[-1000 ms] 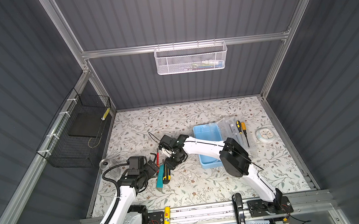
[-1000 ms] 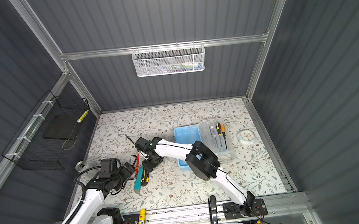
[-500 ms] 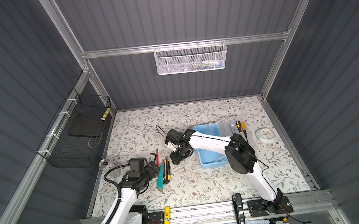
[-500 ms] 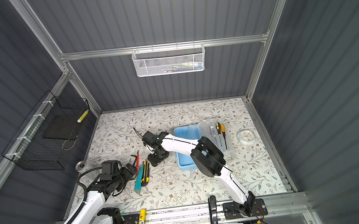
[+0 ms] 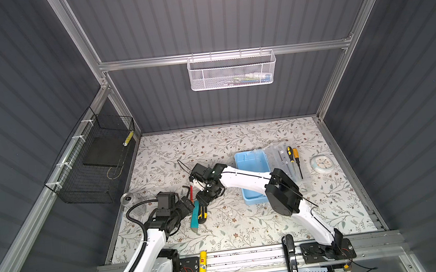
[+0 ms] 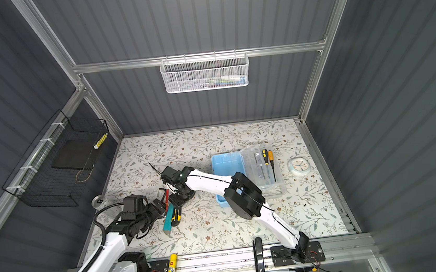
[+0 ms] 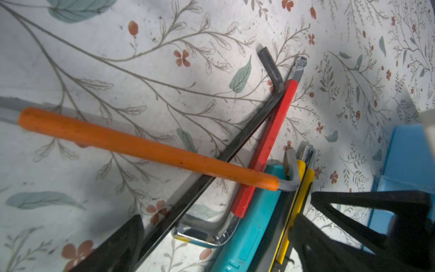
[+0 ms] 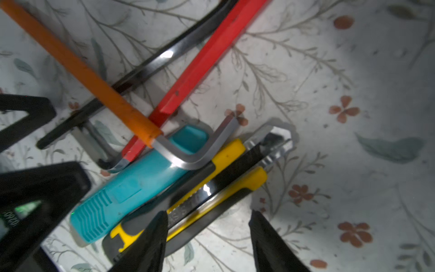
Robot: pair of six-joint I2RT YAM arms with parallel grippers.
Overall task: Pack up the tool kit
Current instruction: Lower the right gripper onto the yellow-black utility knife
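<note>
The tool kit's light-blue box (image 5: 251, 163) (image 6: 226, 163) lies open on the mat. Its clear lid (image 5: 281, 152) lies beside it with screwdrivers (image 5: 294, 159) on it. To the left is a pile: the yellow-black utility knife (image 8: 226, 174) (image 5: 202, 215), a teal knife (image 8: 131, 188), and orange (image 7: 141, 146), red (image 7: 270, 141) and black (image 7: 270, 68) hex keys. My right gripper (image 8: 207, 226) (image 5: 205, 197) hangs open just above the utility knife's body, holding nothing. My left gripper (image 7: 216, 247) (image 5: 188, 205) stands wide open beside the pile, its fingers either side of the black key and the teal knife.
A white mesh basket (image 5: 230, 72) hangs on the back wall and a black wire basket (image 5: 91, 168) on the left wall. A can (image 5: 127, 198) stands near the mat's left edge, and a small round clock (image 5: 322, 164) lies right of the lid. A yellow stick (image 5: 202, 266) lies on the front rail.
The right gripper shifted toward the box half a second ago and is now back over the knives. The left arm has barely moved.
</note>
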